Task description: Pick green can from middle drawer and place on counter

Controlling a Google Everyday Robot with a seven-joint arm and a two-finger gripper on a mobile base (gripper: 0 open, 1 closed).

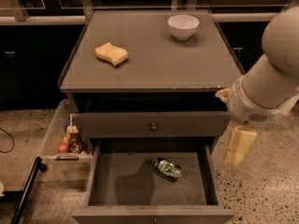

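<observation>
The green can (168,168) lies on its side on the floor of the open middle drawer (126,185), right of its centre. The counter (154,59) is the cabinet's flat top above it. My gripper (239,146) hangs pale and yellowish below my white arm (266,87), outside the drawer's right wall, to the right of the can and higher than it. It holds nothing that I can see.
A white bowl (183,26) stands at the counter's back right and a yellow wavy sponge (112,53) lies at its left. A shut drawer front with a small knob (153,125) sits above the open drawer. A clear bin with small items (70,141) stands on the floor at the left.
</observation>
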